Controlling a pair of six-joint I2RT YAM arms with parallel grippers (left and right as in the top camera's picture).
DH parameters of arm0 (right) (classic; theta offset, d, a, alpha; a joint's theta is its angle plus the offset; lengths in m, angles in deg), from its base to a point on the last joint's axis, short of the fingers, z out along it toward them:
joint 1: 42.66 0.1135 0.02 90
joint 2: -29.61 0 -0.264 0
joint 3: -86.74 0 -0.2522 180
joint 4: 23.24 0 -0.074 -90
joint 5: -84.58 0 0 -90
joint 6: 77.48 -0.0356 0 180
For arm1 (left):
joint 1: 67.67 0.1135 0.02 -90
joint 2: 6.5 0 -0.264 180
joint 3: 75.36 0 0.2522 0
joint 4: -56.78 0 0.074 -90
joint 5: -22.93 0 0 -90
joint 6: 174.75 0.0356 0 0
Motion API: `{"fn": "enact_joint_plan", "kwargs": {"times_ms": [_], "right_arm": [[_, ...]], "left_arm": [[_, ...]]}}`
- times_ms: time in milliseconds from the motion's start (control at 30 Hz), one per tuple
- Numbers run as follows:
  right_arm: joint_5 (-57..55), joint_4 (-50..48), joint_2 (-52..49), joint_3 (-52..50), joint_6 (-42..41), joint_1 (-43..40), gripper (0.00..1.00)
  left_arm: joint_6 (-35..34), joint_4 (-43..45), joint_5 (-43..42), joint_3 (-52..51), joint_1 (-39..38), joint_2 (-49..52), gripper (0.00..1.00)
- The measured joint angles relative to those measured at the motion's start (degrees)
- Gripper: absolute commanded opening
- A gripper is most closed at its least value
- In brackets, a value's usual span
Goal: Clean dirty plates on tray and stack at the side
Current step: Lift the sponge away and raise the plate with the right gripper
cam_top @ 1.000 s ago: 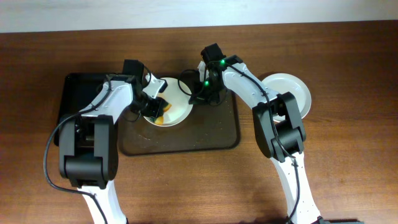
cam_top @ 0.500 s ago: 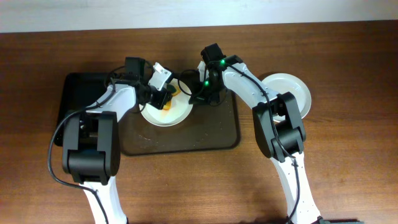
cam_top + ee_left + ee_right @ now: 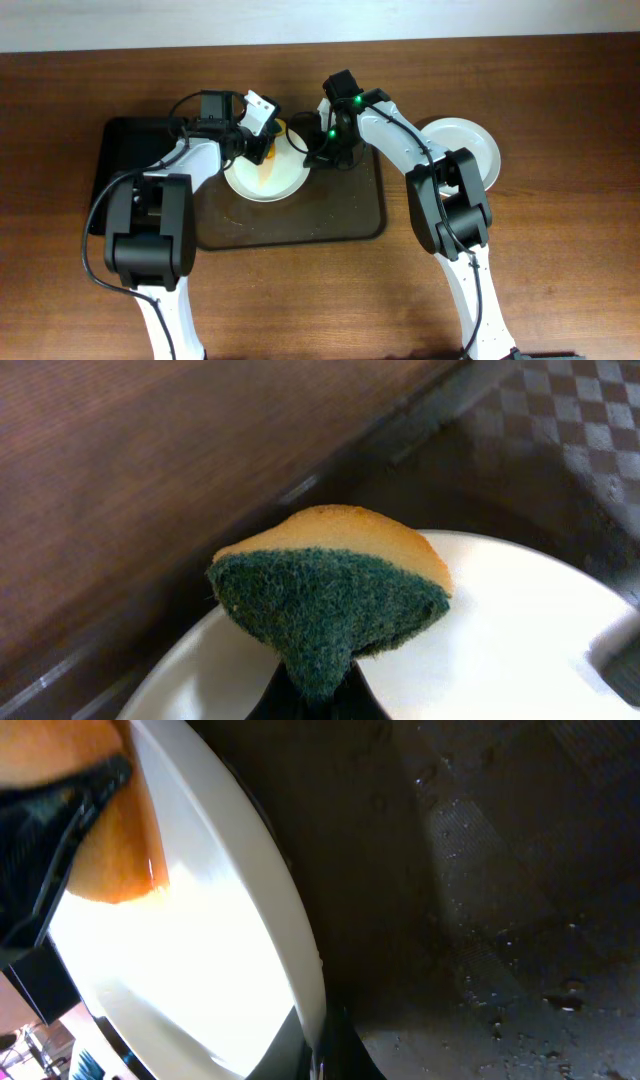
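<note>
A white plate (image 3: 268, 173) with a faint orange smear sits tilted on the dark brown tray (image 3: 330, 215). My right gripper (image 3: 313, 158) is shut on the plate's right rim; the right wrist view shows the rim (image 3: 290, 950) pinched between the fingers (image 3: 325, 1050). My left gripper (image 3: 262, 143) is shut on a yellow sponge with a green scrub face (image 3: 335, 585), held at the plate's far rim (image 3: 520, 620). White plates (image 3: 468, 148) lie stacked on the table to the right of the tray.
A smaller black tray (image 3: 125, 160) lies at the left, against the brown tray. The wall edge runs along the far side of the table.
My left gripper has drawn the sponge from the middle of the plate up to its far rim. The orange smear has thinned. The right gripper has held still.
</note>
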Motion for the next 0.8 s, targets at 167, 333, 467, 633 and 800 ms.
{"fn": "enact_joint_plan", "kwargs": {"times_ms": [167, 333, 467, 633, 800], "right_arm": [[0.07, -0.02, -0.02, 0.00, -0.04, 0.00, 0.04], [0.07, -0.02, -0.02, 0.00, -0.04, 0.00, 0.04], [0.07, -0.24, -0.04, 0.00, -0.04, 0.00, 0.04], [0.55, -0.90, -0.22, 0.02, -0.31, 0.24, 0.04], [1.53, -0.83, -0.42, 0.02, -0.48, 0.70, 0.04]], "left_arm": [[-0.07, 1.29, -0.17, 0.17, 0.00, 0.55, 0.00], [-6.27, -0.72, 3.67, 1.14, -0.33, 0.46, 0.00], [-14.71, -7.63, 18.43, 2.36, -1.11, -1.44, 0.00], [-20.02, -16.44, 32.11, 2.45, -2.12, -3.63, 0.00], [-21.11, -20.72, 35.23, 2.43, -2.32, -4.61, 0.00]]}}
